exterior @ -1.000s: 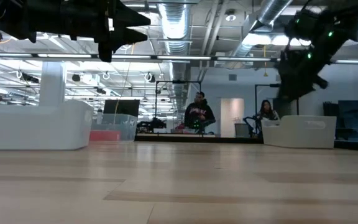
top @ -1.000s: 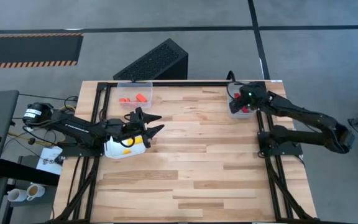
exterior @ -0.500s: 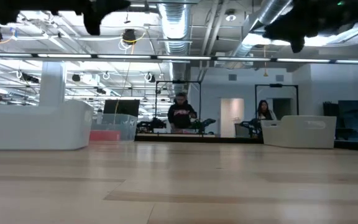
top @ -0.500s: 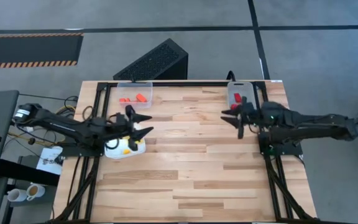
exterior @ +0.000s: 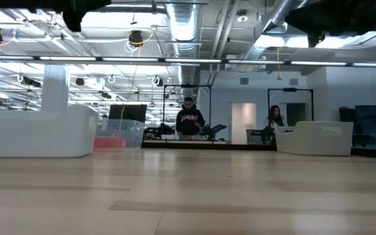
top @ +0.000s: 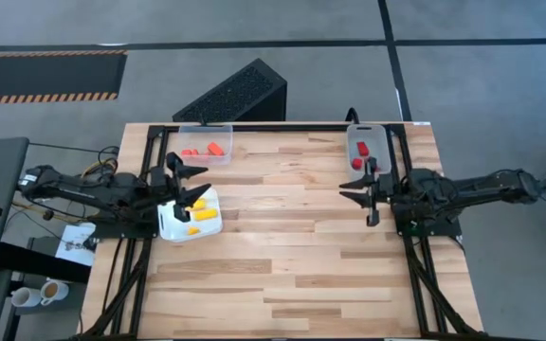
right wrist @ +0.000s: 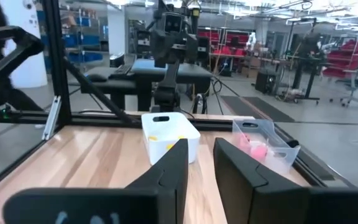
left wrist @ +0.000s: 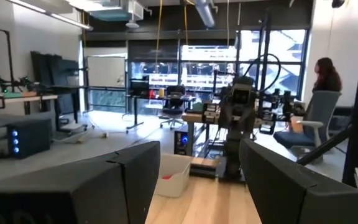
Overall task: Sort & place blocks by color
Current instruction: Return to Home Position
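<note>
wooden worktop in a big open workshop. at its left edge, left gripper spread wide, holding nothing, above white bin of yellow blocks. near far left corner, orange blocks in clear bin. at far right corner, red blocks in gray bin; just beside it, right gripper parted, empty. likely hazard: clipping a bin rim on the way home, spilling its load.

Yellow blocks in white bin, orange blocks in clear bin, red blocks in gray bin, both jaws parted
</note>
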